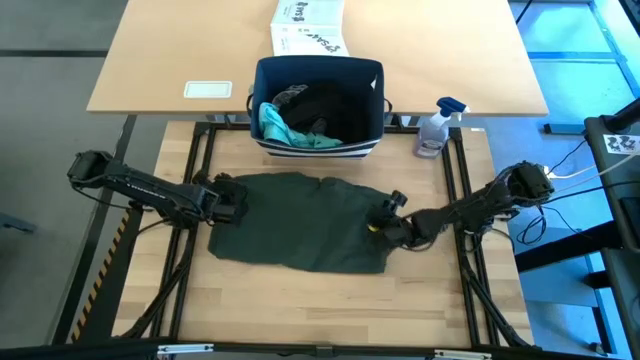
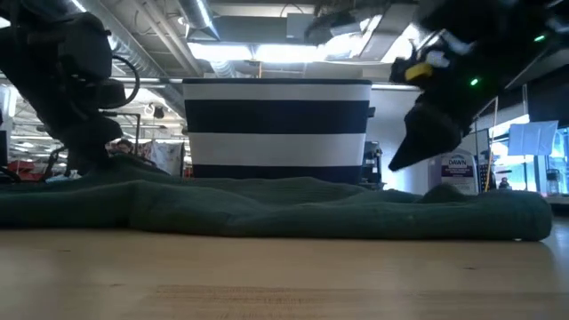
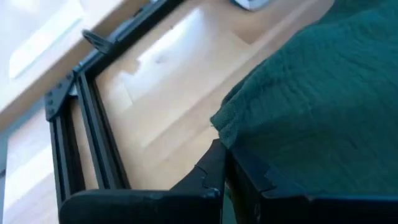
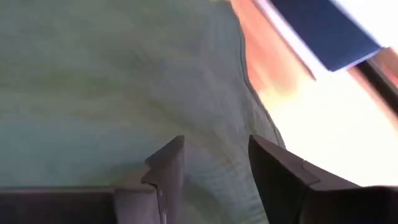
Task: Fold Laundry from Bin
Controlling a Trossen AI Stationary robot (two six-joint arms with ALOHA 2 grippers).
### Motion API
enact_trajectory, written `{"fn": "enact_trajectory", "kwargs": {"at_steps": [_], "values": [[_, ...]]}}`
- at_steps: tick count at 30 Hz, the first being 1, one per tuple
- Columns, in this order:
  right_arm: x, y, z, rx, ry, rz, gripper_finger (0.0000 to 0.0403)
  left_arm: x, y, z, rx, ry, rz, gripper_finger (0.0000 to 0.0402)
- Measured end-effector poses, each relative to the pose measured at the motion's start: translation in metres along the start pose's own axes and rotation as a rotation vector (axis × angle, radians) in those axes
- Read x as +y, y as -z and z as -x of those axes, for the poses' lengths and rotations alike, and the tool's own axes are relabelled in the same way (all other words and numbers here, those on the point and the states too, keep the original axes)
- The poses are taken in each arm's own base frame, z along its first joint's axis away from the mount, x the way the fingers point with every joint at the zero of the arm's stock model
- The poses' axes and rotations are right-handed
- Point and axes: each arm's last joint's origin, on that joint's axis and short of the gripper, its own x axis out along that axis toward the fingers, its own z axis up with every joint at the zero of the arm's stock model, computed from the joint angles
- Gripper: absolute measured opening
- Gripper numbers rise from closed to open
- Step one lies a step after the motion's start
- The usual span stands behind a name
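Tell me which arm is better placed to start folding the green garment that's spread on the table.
Left, probably. The left gripper is already shut on the left edge of the olive-green garment, ready to lift it. The right gripper is open, poised over the right edge without a grip yet.

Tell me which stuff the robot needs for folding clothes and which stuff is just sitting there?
Needed for the job:
- dark olive-green cloth garment spread flat on the wooden table
- navy-blue fabric bin with white stripes, holding a teal cloth piece and black clothes
- left gripper, shut on the garment's edge
- right gripper, open over the garment

Just lying about:
- clear spray bottle with blue trigger
- white printed box
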Motion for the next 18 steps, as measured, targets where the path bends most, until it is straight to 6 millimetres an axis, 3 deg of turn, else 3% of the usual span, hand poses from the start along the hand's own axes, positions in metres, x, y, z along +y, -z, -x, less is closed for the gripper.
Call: {"fn": "enact_trajectory", "kwargs": {"at_steps": [7, 13, 18], "values": [[-0.012, -0.003, -0.018, 0.141, -0.198, 0.001, 0.0177, 0.0, 0.014, -0.008, 0.033, 0.01, 0.004, 0.0008], [-0.014, 0.029, -0.023, 0.219, -0.228, 0.061, 0.0177, 0.001, 0.024, -0.013, 0.142, 0.056, -0.003, 0.0008], [-0.016, 0.049, -0.013, 0.296, -0.187, 0.187, 0.0177, -0.001, 0.026, -0.012, 0.213, 0.103, -0.001, 0.0008]]}}
